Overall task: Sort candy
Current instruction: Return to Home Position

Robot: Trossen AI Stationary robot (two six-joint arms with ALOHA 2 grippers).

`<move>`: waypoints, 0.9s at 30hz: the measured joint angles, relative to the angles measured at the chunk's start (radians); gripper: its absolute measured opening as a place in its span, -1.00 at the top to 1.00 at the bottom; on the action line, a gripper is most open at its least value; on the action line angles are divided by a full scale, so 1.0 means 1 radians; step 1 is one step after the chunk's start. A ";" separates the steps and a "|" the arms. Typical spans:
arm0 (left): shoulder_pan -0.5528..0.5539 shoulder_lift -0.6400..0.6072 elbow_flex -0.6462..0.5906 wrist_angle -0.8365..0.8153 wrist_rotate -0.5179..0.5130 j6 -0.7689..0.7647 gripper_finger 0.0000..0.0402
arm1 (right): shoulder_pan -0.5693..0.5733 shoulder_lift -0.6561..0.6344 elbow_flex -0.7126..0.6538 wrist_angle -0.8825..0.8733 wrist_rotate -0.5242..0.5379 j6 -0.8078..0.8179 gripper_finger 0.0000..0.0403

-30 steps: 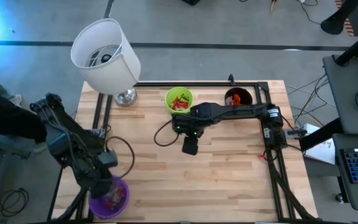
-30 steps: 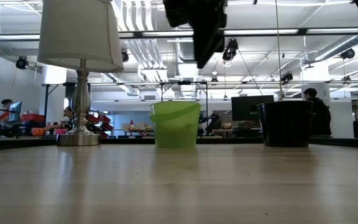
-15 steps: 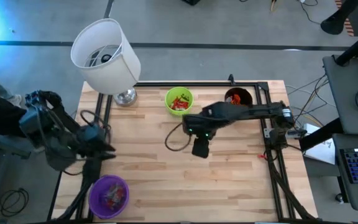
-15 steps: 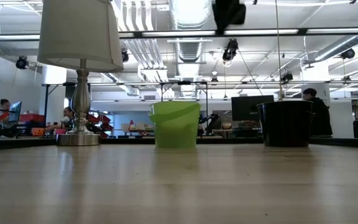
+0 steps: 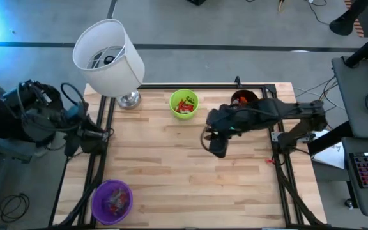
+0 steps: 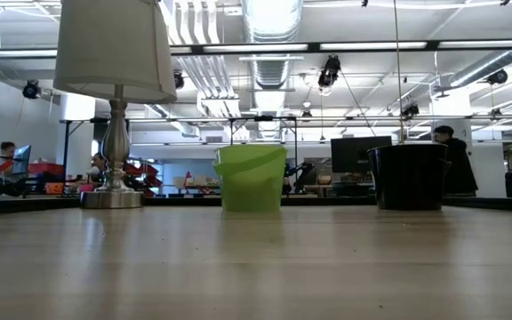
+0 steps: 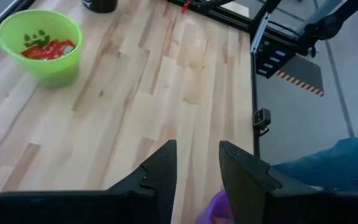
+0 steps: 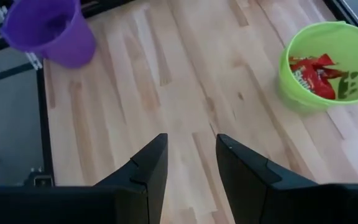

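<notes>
Wooden planks make up the counter, framed by black rails. A white-shaded lamp on a metal foot stands at its far left corner. The right arm reaches in from the right edge, with the right gripper hanging above the middle of the counter, nearer the right side; in its wrist view the fingers stand apart, released, over bare wood. The left arm is folded beyond the left edge, off the counter, and the left gripper is likewise released, its fingers parted. A green cup sits at the middle of the far edge, a black cup near the far right corner, and a purple cup at the near left corner. The candy lies inside the cups: red packets with a few small green pieces in the green cup, orange-red pieces in the black one, mixed sweets in the purple one.
</notes>
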 joint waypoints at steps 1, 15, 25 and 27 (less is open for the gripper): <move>0.000 -0.030 -0.025 0.000 0.000 0.000 0.49 | 0.012 -0.015 -0.015 0.001 0.013 0.001 0.37; 0.000 -0.524 -0.553 0.274 0.009 0.008 0.49 | 0.149 -0.130 -0.286 0.133 0.183 0.188 0.37; 0.000 -0.794 -0.944 0.860 0.209 0.259 0.49 | 0.160 -0.160 -0.403 0.425 0.181 0.132 0.37; 0.000 -0.825 -1.014 0.977 0.266 0.318 0.49 | 0.160 -0.160 -0.406 0.449 0.181 0.133 0.37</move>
